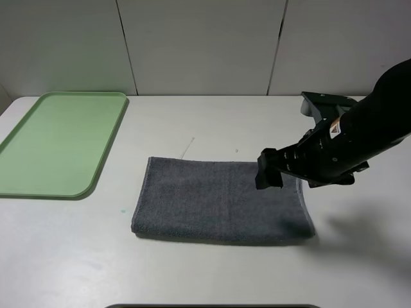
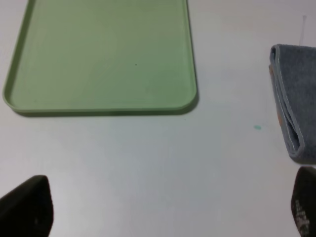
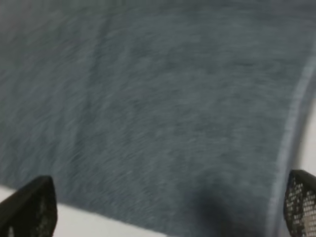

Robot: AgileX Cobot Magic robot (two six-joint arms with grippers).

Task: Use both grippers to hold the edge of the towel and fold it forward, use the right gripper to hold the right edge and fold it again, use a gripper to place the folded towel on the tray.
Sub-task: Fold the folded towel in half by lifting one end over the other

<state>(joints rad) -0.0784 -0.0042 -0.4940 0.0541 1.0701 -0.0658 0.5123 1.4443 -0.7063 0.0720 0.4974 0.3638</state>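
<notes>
Judged at the start of the second fold: right gripper jaws spread wide, empty, poised over the once-folded towel, right edge beside one jaw. Next: drop, pinch that edge, carry it across. Left gripper jaws likewise spread, empty, tray ahead of them. Counted: one towel, one tray, two grippers.

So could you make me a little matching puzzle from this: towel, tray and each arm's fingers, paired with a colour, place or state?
1 towel
2 tray
3 right fingers
4 left fingers

a light green, on the left
b open, above the towel
c dark grey, folded, in the middle
d open, above bare table

Pairs: 1-c, 2-a, 3-b, 4-d
</notes>
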